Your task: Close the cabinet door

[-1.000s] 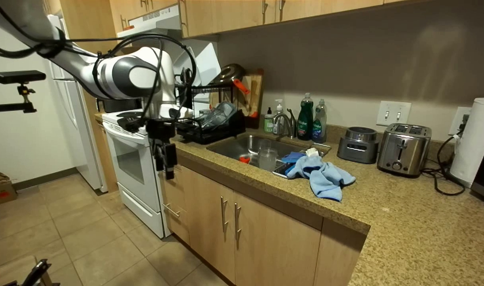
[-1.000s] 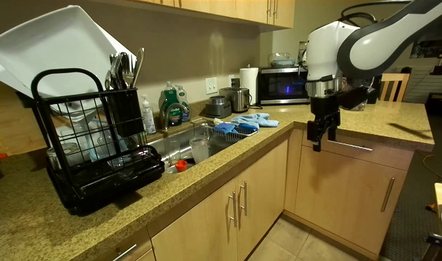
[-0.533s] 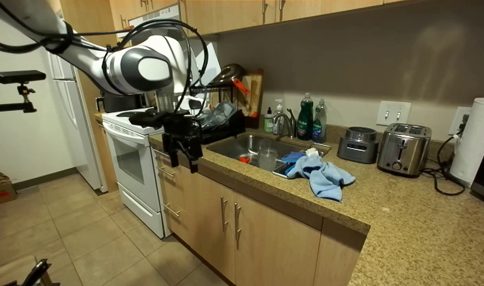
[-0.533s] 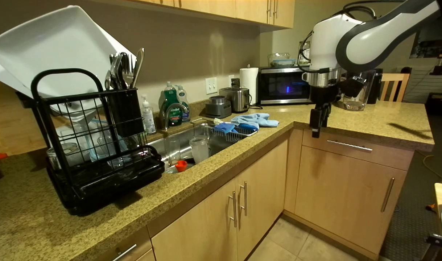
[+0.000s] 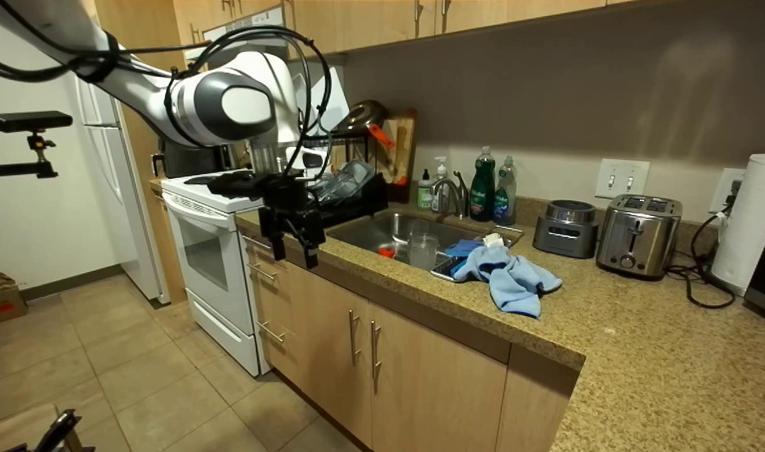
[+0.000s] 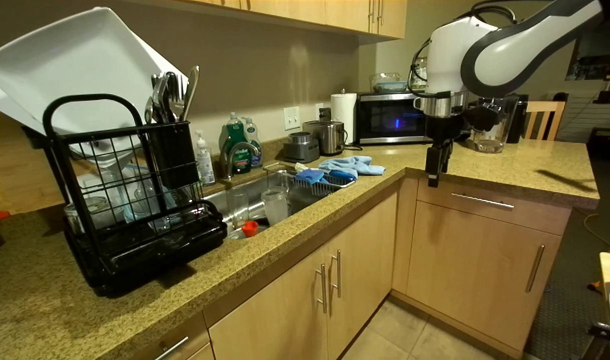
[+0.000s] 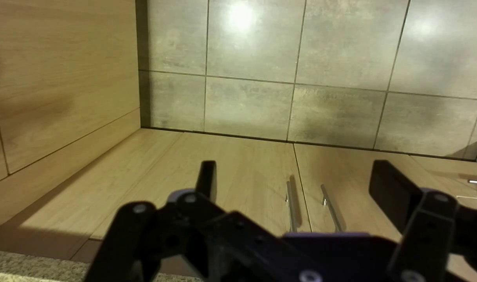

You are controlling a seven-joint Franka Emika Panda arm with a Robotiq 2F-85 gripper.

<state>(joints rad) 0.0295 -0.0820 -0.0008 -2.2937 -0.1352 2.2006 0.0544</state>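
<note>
Pincer [image 5: 294, 253] is hanging point-down outside the front edge of the surface [image 5: 664, 351], released, its fingers [image 7: 389, 192] standing well apart and grasping nothing. Beneath the sink [image 5: 373, 231], the oven-side door [image 5: 326, 339] and the corner-side door [image 5: 442, 376] are forming a matched pair; the task is presumably naming one of these, but the views are not showing which. Both doors are appearing to lie flush, so the closing step is probably standing complete. Bar handles [image 6: 324, 288] are running upright where the doors are meeting, presumably because each door is hinging at its outer edge and is needing its grip at the free side. By hanging apart from both doors, the pincer is probably avoiding any snag on the handles; a low sideways swing would be risking such contact. Beside the sink, a blue cloth [image 5: 514, 276] is lying on the surface, likely serving for wiping, while a dish rack [image 6: 159, 257] is standing at the opposite end, likely serving for drainage near the sink.
</note>
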